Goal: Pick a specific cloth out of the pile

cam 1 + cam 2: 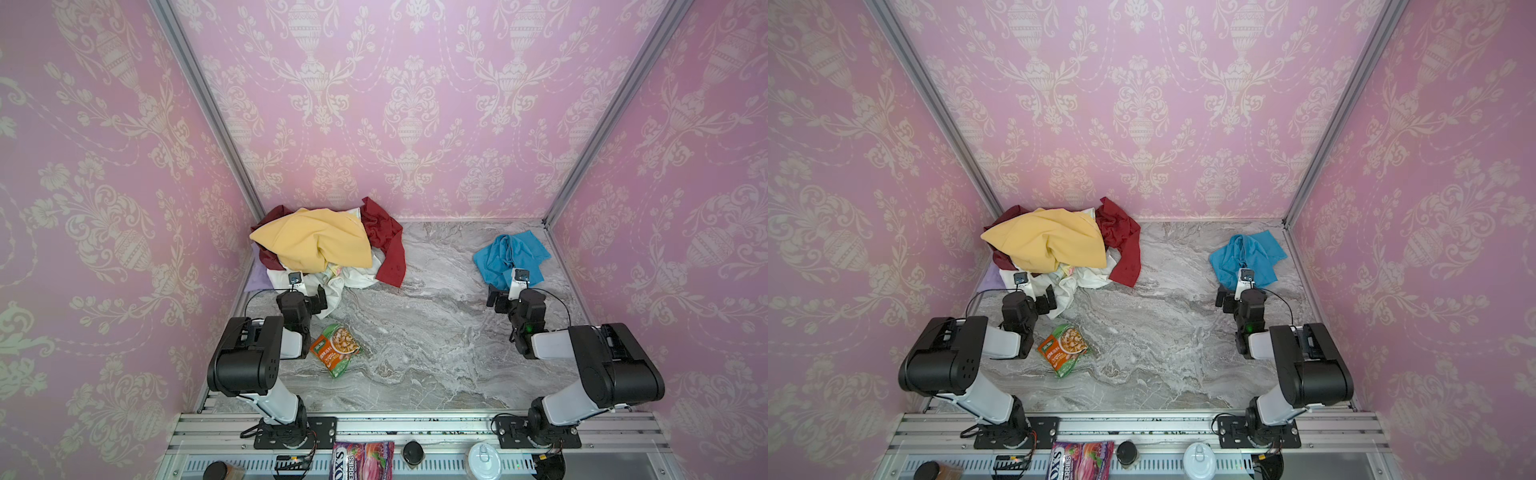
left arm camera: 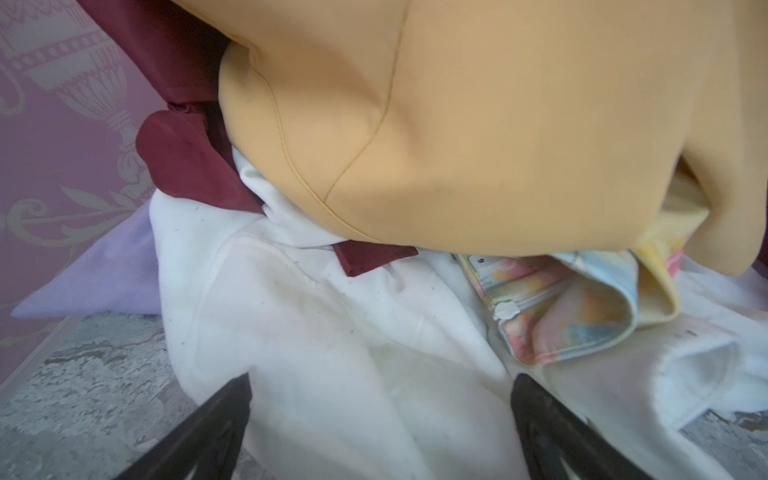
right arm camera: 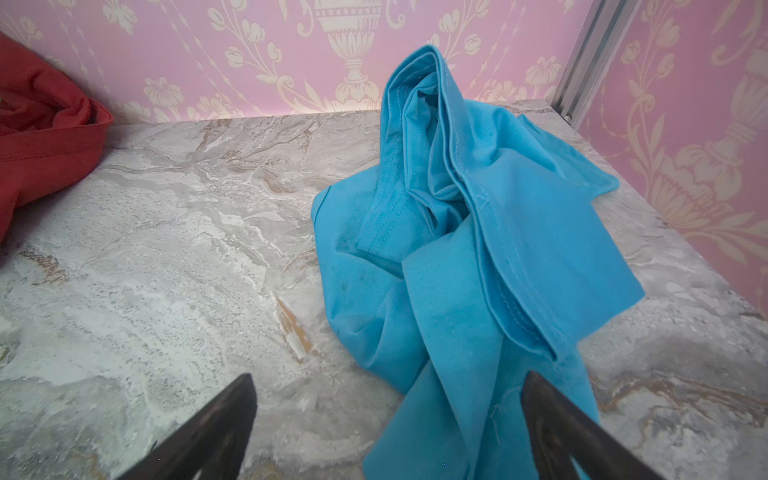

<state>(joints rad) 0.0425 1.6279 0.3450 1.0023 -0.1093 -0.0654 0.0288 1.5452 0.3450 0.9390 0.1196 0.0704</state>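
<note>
The cloth (image 1: 509,253) (image 1: 1246,255) (image 3: 478,249), turquoise-blue and crumpled, lies alone at the back right of the marble table, apart from the pile. The pile (image 1: 320,245) (image 1: 1054,245) sits in the back left corner, with a mustard-yellow piece (image 2: 498,124) on top of dark red, white, pale printed and lilac fabrics. My right gripper (image 1: 505,291) (image 1: 1229,293) (image 3: 386,382) stands open at the cloth's near edge, where a fold lies between its fingers. At the pile's front, my left gripper (image 1: 309,293) (image 1: 1042,297) (image 2: 382,382) is open over white fabric.
A green and orange snack packet (image 1: 334,349) (image 1: 1063,349) lies beside the left arm. Pink patterned walls close in the table (image 1: 436,332) on three sides. On the front rail sit a candy bag (image 1: 361,459), a dark lid (image 1: 413,453) and a white lid (image 1: 484,459).
</note>
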